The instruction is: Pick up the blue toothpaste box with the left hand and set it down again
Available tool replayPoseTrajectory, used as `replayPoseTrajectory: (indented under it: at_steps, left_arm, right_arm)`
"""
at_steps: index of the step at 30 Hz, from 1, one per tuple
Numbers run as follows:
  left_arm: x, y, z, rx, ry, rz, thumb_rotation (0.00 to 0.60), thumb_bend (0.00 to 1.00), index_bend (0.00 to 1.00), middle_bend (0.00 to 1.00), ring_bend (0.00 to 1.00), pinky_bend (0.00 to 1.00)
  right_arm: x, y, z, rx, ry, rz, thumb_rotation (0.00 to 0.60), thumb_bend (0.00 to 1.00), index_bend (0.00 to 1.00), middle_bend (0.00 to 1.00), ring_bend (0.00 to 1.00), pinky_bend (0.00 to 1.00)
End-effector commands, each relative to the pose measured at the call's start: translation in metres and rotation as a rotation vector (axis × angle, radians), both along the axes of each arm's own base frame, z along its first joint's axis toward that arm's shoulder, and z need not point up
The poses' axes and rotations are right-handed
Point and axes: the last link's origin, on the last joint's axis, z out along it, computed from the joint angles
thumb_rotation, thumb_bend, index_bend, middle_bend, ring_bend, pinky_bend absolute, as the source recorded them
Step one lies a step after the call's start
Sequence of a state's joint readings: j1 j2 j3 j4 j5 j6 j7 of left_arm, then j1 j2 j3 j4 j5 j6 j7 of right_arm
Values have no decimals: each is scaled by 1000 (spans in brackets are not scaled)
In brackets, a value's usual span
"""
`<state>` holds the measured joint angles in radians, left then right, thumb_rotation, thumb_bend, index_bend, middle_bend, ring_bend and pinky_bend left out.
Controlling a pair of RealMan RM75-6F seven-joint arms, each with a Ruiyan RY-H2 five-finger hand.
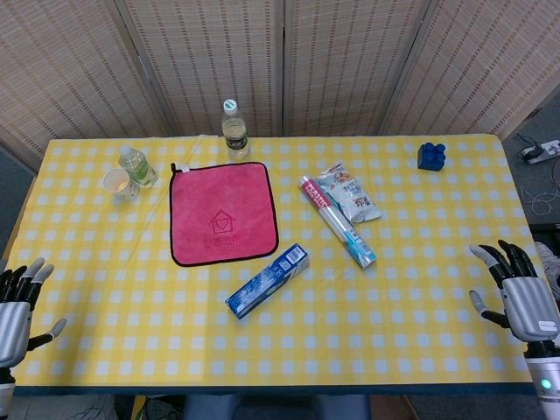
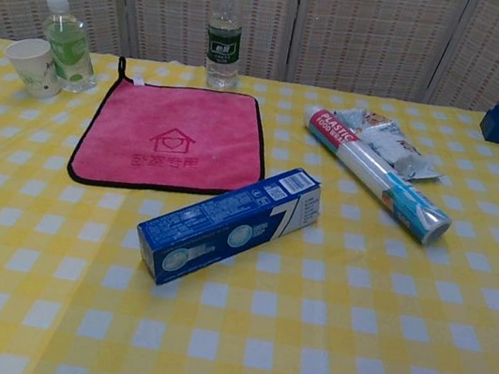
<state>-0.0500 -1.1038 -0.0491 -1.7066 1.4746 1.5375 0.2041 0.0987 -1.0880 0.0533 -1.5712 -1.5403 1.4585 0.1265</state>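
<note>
The blue toothpaste box (image 1: pixel 268 280) lies flat on the yellow checked tablecloth (image 1: pixel 131 289), slanting from lower left to upper right; in the chest view the blue toothpaste box (image 2: pixel 228 224) sits mid-frame. My left hand (image 1: pixel 17 302) hovers at the table's left front corner, fingers apart, holding nothing, far from the box. My right hand (image 1: pixel 522 293) is at the right front edge, fingers spread and empty. Neither hand shows in the chest view.
A pink towel (image 1: pixel 221 213) lies just behind the box. A roll of plastic food bags (image 1: pixel 338 221) and a snack packet (image 1: pixel 348 192) lie to the right. Two bottles (image 1: pixel 234 129) (image 1: pixel 137 165), a paper cup (image 1: pixel 117 183) and a blue toy brick (image 1: pixel 431 156) stand further back.
</note>
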Motion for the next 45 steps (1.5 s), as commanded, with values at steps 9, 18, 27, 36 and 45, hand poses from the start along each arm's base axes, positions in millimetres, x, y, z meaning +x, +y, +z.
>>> replayPoseTrajectory:
  at_steps: [9,18,27,36,45]
  left_arm:
    - [0,-1,2,1,5,-5,600,206,160,106,87,40]
    - [3,0,1,-2,6,-10,600,206,160,106,87,40]
    - [6,1,2,-2,7,-24,600,206,157,106,87,40]
    - [31,18,-4,-73,-1,-154,600,205,153,106,87,40]
    - [87,38,-29,-281,-51,-371,600,205,150,106,87,40]
  right_arm:
    - [-1,0,0,-2,-1,0,600,319,155,166,40,56]
    - [-2,1,0,-4,-6,-4,600,318,155,166,40,56]
    - [-5,2,1,-9,-8,-6,600,319,155,166,40,57]
    - [-5,3,6,-23,-2,-8,600,318,155,166,40,57]
    - [-4,4,10,-31,9,-12,600,319,155,166,40,57]
